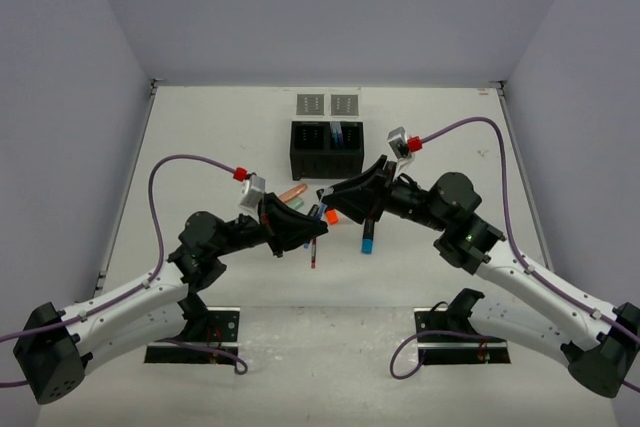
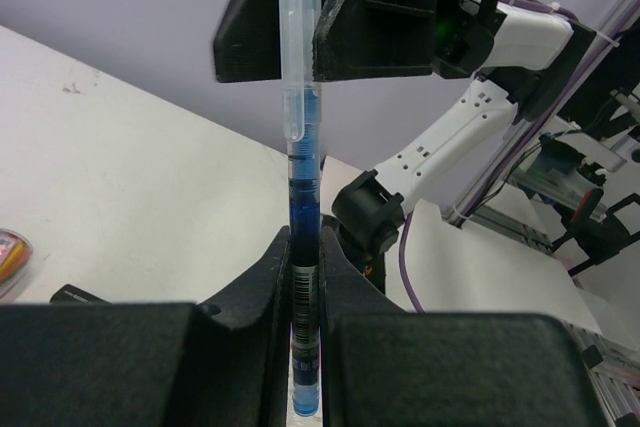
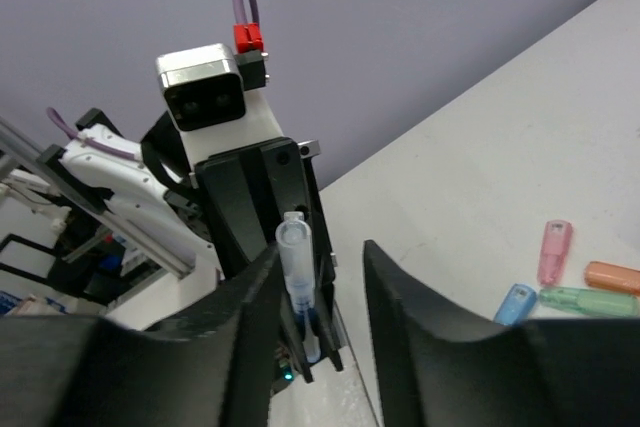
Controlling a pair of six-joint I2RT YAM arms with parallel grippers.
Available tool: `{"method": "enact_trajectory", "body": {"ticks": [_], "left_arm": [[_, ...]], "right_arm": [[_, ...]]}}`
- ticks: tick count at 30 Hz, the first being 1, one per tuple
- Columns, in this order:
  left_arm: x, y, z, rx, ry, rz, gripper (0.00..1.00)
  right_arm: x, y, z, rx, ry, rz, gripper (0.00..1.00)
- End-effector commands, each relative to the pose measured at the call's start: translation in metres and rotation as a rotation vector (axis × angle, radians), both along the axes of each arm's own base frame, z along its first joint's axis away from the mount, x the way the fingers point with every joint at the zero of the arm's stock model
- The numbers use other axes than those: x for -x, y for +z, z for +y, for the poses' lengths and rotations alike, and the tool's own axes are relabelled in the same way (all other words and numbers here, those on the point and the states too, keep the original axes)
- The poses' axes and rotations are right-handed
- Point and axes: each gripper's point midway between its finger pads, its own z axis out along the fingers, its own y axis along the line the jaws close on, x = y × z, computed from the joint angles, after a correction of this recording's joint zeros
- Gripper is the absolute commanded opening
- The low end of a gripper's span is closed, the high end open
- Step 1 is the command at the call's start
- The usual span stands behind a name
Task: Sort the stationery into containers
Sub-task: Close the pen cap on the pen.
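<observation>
- Task item in hand: a thin blue pen (image 2: 303,247). It had a see-through barrel with blue ink inside, a clear cap with a clip at its upper end, and a barcode label low on the barrel.
- Left gripper (image 2: 306,292): jaws nearly closed, pinching the pen's lower barrel at the labelled section. In the left wrist view the pen stood upright out of the fingers, and its blue end poked out below the grip.
- Right gripper (image 3: 320,252): jaws part-open, straddling the capped end of the same pen. In the right wrist view the cap sat close against one finger (image 3: 262,277), with a visible gap to the other. I could not tell whether the cap was touched.
- Position: the pen was held above the white table (image 1: 450,147) between the two wrists, which met nose to nose just in front of the black two-compartment box (image 1: 325,162).
- Box: a blue item showed in its right compartment.
- Two small light-grey dotted trays (image 1: 310,104) (image 1: 343,104) lay side by side just behind the box.
- Loose on the table, as seen in the right wrist view, four stubby highlighters lay close together: pink highlighter (image 3: 554,250), orange highlighter (image 3: 612,275), green highlighter (image 3: 585,299) and blue highlighter (image 3: 515,302).
- A pink-gold tube (image 1: 292,192) lay near the left wrist.
</observation>
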Motion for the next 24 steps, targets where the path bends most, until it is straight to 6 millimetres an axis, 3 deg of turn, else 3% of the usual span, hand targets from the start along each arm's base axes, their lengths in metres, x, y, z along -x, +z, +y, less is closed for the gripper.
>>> {"method": "enact_trajectory", "body": {"ticks": [1, 11, 16, 22, 24], "left_arm": [[-0.002, 0.026, 0.0, 0.053, 0.011, -0.058, 0.0], [-0.007, 0.02, -0.006, 0.034, 0.008, -0.045, 0.0], [-0.007, 0.021, -0.005, 0.036, 0.012, -0.047, 0.0], [-0.013, 0.036, -0.006, 0.042, 0.041, -0.072, 0.0], [-0.017, 0.055, -0.005, 0.056, 0.064, -0.116, 0.0]], "right_arm": [[0.001, 0.028, 0.002, -0.079, 0.011, -0.034, 0.31], [-0.001, 0.029, 0.0, -0.087, -0.01, -0.047, 0.31], [-0.001, 0.026, 0.002, -0.078, 0.0, -0.041, 0.0], [0.002, -0.005, 0.007, -0.034, 0.032, 0.001, 0.0], [0.004, -0.024, 0.009, -0.003, 0.057, 0.026, 0.0]]}}
